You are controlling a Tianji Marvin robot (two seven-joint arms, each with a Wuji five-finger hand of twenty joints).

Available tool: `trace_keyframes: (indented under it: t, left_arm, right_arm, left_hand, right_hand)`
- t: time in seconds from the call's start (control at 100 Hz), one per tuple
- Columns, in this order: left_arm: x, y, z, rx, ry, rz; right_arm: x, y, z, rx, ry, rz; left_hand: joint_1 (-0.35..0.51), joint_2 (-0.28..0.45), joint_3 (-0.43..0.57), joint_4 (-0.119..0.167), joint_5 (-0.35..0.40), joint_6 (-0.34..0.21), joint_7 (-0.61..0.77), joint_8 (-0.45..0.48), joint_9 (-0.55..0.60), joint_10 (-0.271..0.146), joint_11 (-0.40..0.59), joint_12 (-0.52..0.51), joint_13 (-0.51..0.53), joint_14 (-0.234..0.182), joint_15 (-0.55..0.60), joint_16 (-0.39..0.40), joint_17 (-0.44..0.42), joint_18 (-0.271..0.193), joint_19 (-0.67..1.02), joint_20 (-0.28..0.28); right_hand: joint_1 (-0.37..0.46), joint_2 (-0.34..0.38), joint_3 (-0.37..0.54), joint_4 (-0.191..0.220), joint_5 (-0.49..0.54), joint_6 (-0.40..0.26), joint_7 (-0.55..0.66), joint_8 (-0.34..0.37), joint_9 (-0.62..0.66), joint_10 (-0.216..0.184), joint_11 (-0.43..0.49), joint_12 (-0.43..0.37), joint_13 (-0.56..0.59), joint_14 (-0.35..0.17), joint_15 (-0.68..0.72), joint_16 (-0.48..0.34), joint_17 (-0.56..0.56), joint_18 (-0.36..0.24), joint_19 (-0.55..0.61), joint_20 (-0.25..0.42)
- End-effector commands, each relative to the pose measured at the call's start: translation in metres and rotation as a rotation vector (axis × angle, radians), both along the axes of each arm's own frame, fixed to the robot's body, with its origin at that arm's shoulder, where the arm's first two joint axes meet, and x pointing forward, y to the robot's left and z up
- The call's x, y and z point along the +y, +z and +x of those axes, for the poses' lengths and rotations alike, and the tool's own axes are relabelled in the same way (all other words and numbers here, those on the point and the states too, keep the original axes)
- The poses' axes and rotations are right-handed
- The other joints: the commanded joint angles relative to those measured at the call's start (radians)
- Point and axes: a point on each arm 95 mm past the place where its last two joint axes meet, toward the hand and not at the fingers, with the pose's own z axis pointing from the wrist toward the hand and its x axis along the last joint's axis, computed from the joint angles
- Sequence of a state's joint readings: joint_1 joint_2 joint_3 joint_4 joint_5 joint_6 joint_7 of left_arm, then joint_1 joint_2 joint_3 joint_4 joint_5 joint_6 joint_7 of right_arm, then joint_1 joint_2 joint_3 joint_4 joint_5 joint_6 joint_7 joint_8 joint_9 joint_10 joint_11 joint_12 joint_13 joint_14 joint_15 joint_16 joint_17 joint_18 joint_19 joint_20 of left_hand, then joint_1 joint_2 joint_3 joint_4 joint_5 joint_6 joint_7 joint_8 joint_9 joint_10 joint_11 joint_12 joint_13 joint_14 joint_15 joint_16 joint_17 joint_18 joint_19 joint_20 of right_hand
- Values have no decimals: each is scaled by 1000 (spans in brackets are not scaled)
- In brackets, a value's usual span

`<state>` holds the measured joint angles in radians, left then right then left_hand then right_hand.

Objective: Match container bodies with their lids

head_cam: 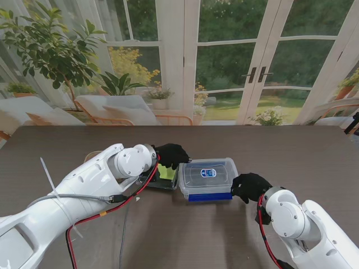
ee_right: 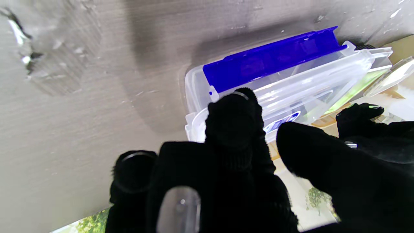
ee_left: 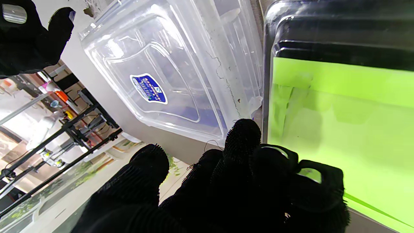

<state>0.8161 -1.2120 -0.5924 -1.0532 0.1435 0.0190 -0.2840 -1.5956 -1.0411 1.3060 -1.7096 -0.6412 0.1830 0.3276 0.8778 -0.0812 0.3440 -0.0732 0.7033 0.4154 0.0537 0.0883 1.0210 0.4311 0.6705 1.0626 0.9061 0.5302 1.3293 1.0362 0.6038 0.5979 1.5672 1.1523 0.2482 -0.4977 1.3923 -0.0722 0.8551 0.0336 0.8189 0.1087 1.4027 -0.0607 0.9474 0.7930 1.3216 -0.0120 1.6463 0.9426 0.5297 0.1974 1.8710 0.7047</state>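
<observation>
Two hands work at one clear box [head_cam: 207,178] in the middle of the surface [head_cam: 291,151], its lid [ee_left: 161,81] already on top. Left hand [head_cam: 171,155] rests at the box's left edge, over a green tray [head_cam: 164,175]; right hand [head_cam: 250,186] touches the right corner, fingers [ee_right: 233,119] curled. Whether either really grips, I cannot tell. Uneven pressing could tilt the lid or slide the box against the tray

Both arms [head_cam: 67,196] have glossy white rounded shells with large cylindrical wrist joints. Left hand [head_cam: 171,154] and right hand [head_cam: 249,186] wear black textured knit gloves. Red and grey cables [head_cam: 106,210] run along the left forearm; a red cable [head_cam: 263,235] loops beside the right wrist.
</observation>
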Motion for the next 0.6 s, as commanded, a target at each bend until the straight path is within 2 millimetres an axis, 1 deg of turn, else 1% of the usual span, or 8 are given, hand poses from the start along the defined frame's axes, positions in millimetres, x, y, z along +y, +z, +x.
trace_keyframes:
  t: [0.0, 0.17, 0.2, 0.24, 0.3, 0.34, 0.49, 0.59]
  left_arm:
    - [-5, 1, 1, 16, -10, 10]
    - [-5, -1, 4, 16, -10, 41]
    - [-5, -1, 5, 18, -10, 45]
    - [-6, -2, 6, 21, -9, 50]
    - [-6, -3, 7, 26, -9, 58]
    - [-7, -4, 8, 32, -8, 61]
    - [-8, -8, 10, 62, -12, 74]
    - [-9, -11, 11, 86, -17, 79]
  right_arm:
    - [3, -5, -2, 27, 19, 0]
    - [5, -11, -1, 48, 24, 2]
    - [5, -12, -1, 51, 24, 3]
    - [5, -12, 0, 54, 24, 3]
    - [5, -13, 0, 58, 25, 3]
    - [5, -14, 0, 61, 26, 3]
    - [6, -16, 2, 73, 29, 2]
    - [6, -17, 3, 78, 30, 1]
  left_hand:
    - [-27, -10, -23, 15, -27, -3, -16, -9, -13, 30, -5, -4, 15, 39, -32, -10, 28, -39, 42, -4]
    - [-32, -8, -30, 16, -93, -9, -38, -17, -15, 28, 1, -1, 23, 33, -24, -12, 37, -42, 49, -9]
    - [-33, -8, -31, 16, -111, -13, -44, -20, -17, 28, 2, 0, 23, 31, -22, -12, 38, -43, 50, -10]
    - [-37, -7, -34, 16, -146, -18, -55, -24, -20, 29, 2, 1, 24, 29, -20, -12, 39, -45, 52, -11]
    - [-38, -6, -35, 16, -161, -26, -56, -26, -22, 26, 5, 3, 26, 26, -14, -12, 41, -46, 55, -14]
    - [-39, -3, -38, 17, -178, -29, -59, -28, -22, 27, 10, 7, 29, 23, -7, -11, 42, -48, 56, -16]
    - [-40, 1, -45, 17, -175, -23, -54, -30, -23, 29, 20, 15, 30, 22, 1, -12, 43, -49, 60, -20]
    - [-39, 5, -52, 17, -151, -15, -44, -28, -24, 28, 21, 16, 29, 23, 2, -13, 43, -49, 61, -22]
  right_hand:
    - [-43, -3, 9, 4, -4, -21, -7, 7, 44, 69, -16, -8, -6, -27, 9, -8, 641, 35, 39, -19]
    - [-44, 12, 9, 12, -15, -14, -20, 14, 46, 71, -10, -2, -6, -25, 16, -7, 641, 36, 38, -18]
    - [-47, 20, 2, 29, -13, -11, -37, 32, 46, 71, -5, 0, -6, -26, 18, -7, 641, 36, 38, -18]
    - [-46, 26, 2, 30, -18, -8, -42, 36, 46, 71, -3, 0, -6, -27, 20, -6, 641, 37, 40, -17]
    - [-48, 36, 2, 34, -23, -6, -49, 44, 47, 71, 3, 2, -6, -27, 23, -5, 641, 38, 42, -16]
    - [-49, 42, -5, 50, -24, -6, -73, 86, 46, 72, 9, -2, -6, -27, 23, -4, 641, 37, 42, -13]
    - [-50, 45, -6, 46, -31, -6, -83, 95, 46, 72, 10, -4, -6, -26, 25, -4, 642, 36, 43, -12]
    - [-49, 48, -5, 45, -46, -5, -95, 96, 47, 73, 11, -4, -6, -27, 26, -3, 642, 37, 43, -12]
